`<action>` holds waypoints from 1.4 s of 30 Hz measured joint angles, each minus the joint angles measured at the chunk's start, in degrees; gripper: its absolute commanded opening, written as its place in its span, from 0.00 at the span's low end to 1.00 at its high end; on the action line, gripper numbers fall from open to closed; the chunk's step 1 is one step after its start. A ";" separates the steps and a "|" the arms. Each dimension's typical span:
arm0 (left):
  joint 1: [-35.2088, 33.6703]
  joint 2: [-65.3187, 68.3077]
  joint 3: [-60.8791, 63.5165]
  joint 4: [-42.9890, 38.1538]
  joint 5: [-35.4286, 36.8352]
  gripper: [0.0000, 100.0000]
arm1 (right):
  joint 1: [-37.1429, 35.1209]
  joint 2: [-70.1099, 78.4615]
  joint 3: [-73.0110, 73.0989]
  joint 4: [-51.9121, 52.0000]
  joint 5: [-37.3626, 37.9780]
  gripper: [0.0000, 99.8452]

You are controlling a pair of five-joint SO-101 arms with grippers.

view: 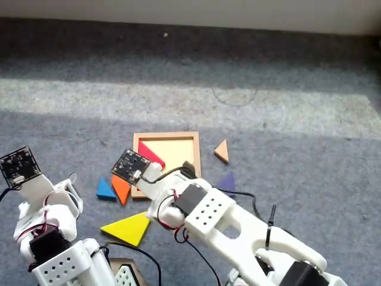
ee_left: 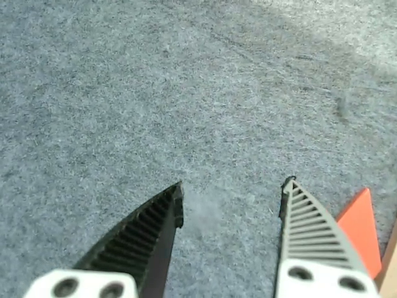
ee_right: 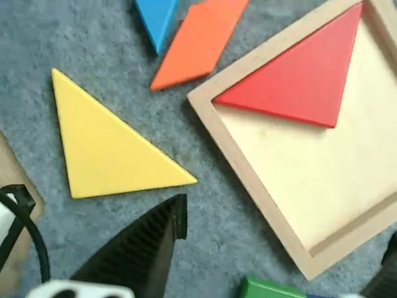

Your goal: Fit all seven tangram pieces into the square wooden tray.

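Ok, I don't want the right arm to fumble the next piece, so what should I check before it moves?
1. Room in the wooden tray: ok; its visible floor holds only the red triangle, along one side.
2. Right gripper open: ok; jaws wide apart.
3. Green piece ready to grasp: cannot tell; it lies between the jaws, cut off at the view's edge.
4. Left gripper out of the way: ok; open over bare carpet.
5. All seven pieces found: ok; also yellow triangle, orange parallelogram, blue triangle, tan triangle, purple triangle.
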 measured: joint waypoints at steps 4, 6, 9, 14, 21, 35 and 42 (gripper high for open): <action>-0.18 0.00 0.00 0.00 0.00 0.25 | -4.75 3.69 1.05 -7.03 -7.47 0.46; -1.76 0.00 0.00 0.00 0.00 0.25 | -7.30 7.38 1.05 -10.37 -8.62 0.46; -4.13 0.00 0.00 -0.09 1.32 0.25 | -11.25 12.84 1.05 -12.84 -9.14 0.46; -6.86 0.00 0.00 -0.53 2.55 0.25 | -15.91 16.26 -0.79 -13.89 -9.23 0.46; -7.12 0.00 0.00 -1.32 2.73 0.25 | -17.23 16.44 -1.41 -13.98 -9.23 0.46; -7.12 0.00 0.00 -1.49 2.73 0.25 | -16.70 20.66 -3.08 -13.98 -9.23 0.46; -7.12 0.00 0.00 -1.49 2.73 0.25 | -9.58 23.03 -4.04 -13.45 2.11 0.46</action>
